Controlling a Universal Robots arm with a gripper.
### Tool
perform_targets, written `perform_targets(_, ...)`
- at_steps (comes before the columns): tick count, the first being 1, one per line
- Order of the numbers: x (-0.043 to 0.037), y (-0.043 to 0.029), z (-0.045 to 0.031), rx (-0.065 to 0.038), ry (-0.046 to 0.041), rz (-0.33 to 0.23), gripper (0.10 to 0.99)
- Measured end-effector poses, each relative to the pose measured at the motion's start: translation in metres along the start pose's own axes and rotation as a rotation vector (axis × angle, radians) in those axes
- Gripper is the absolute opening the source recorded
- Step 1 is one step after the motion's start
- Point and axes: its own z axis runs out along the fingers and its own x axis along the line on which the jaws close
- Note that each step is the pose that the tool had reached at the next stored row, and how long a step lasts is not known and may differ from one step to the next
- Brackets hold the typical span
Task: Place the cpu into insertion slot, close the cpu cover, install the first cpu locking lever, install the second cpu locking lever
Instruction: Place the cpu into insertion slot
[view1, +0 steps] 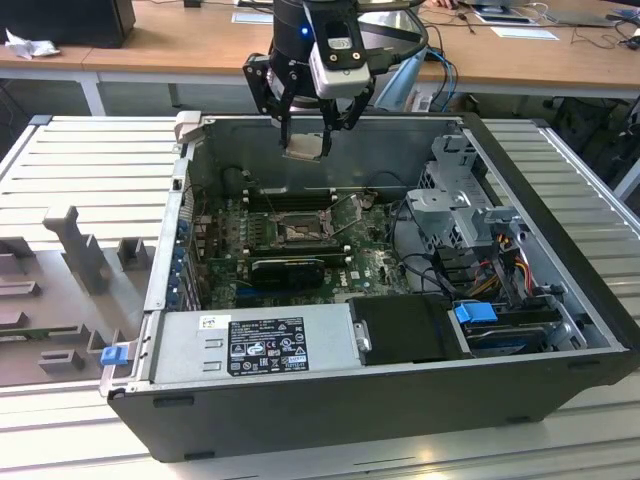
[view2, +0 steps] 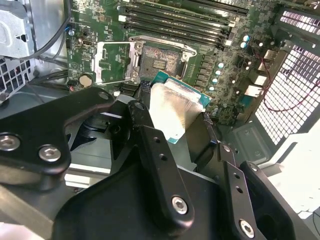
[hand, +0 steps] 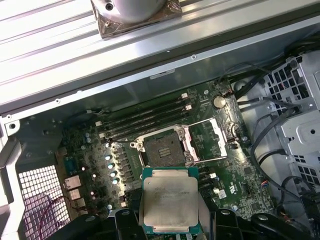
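My gripper (view1: 306, 138) hangs above the open computer case, shut on the cpu (view1: 305, 148), a flat square chip with a pale metal top. Both wrist views show the cpu (hand: 170, 200) (view2: 175, 107) pinched between the black fingers (view2: 145, 125), well above the board. The insertion slot (view1: 299, 232) (hand: 162, 150) (view2: 160, 59) lies open below, dark with a silver rim on the green board. Beside the slot, the cpu cover (hand: 212, 141) (view2: 116, 62) (view1: 346, 213) is swung back. The cpu hangs slightly off to one side of the slot.
Long black memory slots (view1: 290, 198) run just behind the socket. A power supply (view1: 250, 345) fills the case's near side, with a drive bay and blue tabs (view1: 476, 312) and cables at the exterior view's right. The case walls (view1: 180, 230) ring the board. A grey moulded tray (view1: 60, 290) lies outside, left.
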Motion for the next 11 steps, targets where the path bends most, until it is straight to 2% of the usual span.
perform_targets(11,0.0000,0.0000,0.0000,-0.001,-0.0028,0.032,0.525)
